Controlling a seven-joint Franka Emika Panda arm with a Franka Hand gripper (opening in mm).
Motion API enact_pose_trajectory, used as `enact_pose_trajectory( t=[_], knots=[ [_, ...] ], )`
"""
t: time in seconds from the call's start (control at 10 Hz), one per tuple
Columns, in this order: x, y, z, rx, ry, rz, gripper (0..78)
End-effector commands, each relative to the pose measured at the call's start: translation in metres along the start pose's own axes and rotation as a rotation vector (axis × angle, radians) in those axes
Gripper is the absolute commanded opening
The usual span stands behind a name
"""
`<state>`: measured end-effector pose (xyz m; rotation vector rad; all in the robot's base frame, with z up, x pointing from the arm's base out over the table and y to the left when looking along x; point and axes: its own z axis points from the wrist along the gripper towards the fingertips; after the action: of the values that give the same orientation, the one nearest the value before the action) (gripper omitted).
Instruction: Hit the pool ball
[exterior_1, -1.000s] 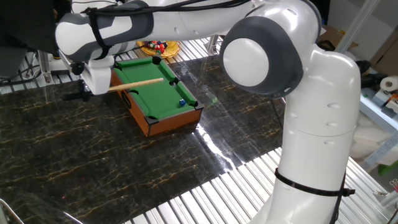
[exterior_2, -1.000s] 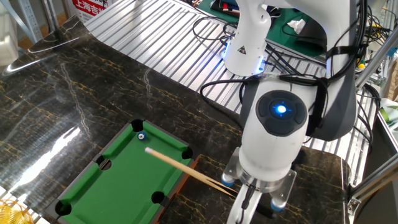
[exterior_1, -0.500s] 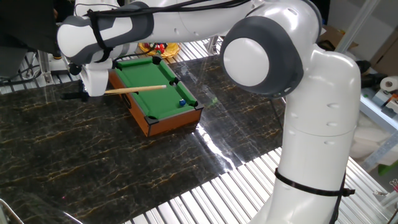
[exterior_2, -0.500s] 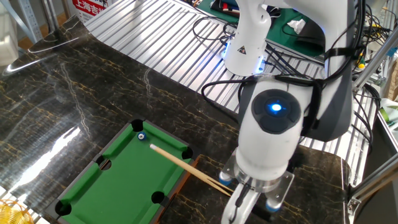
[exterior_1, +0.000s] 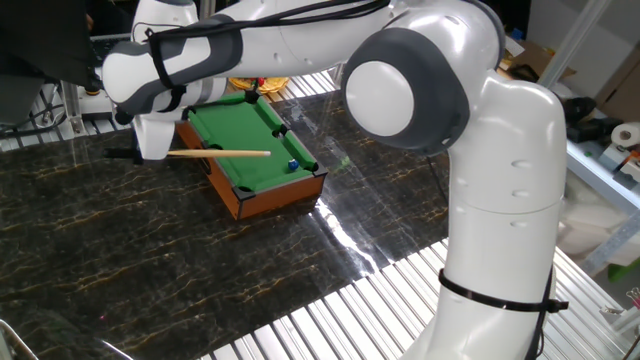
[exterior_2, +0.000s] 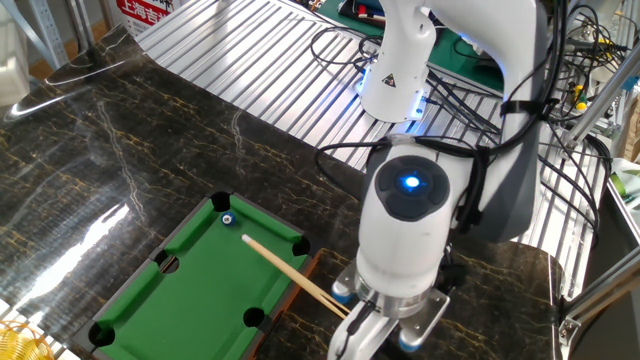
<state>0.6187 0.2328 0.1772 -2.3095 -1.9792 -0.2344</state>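
The miniature pool table (exterior_1: 238, 140) with green felt and a wooden frame stands on the dark marble table; it also shows in the other fixed view (exterior_2: 190, 295). The tiny blue pool ball (exterior_1: 292, 165) lies near a corner pocket, also seen from the other side (exterior_2: 228, 219). My gripper (exterior_1: 150, 152) sits just off the pool table's edge, shut on the thin wooden cue stick (exterior_1: 225, 153). The cue lies nearly level over the felt. Its tip (exterior_2: 244, 241) is a short way from the ball, not touching it. My gripper (exterior_2: 358, 320) is largely hidden under the wrist.
A yellow tray (exterior_1: 268, 84) with coloured balls sits behind the pool table, mostly hidden by my arm; its edge shows at the corner of the other view (exterior_2: 15, 345). Ribbed metal panels (exterior_1: 330, 310) border the marble. Cables (exterior_2: 345, 45) lie by the robot base.
My gripper has shifted and swung the cue, so its tip has moved across the felt toward the side of the blue ball. The ball has not moved.
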Motion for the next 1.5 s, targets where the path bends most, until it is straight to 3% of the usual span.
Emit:
enact_pose_trajectory(
  t=[0.1, 0.3, 1.0, 1.5],
  knots=[
    [-0.003, 0.008, -0.006, -0.004, 0.001, 0.035, 1.1],
    [-0.010, 0.012, -0.003, -0.018, 0.001, 0.058, 1.1],
    [-0.011, 0.021, 0.009, -0.040, -0.041, 0.088, 1.1],
    [-0.024, 0.034, 0.015, -0.043, -0.039, 0.135, 1.1]
  ],
)
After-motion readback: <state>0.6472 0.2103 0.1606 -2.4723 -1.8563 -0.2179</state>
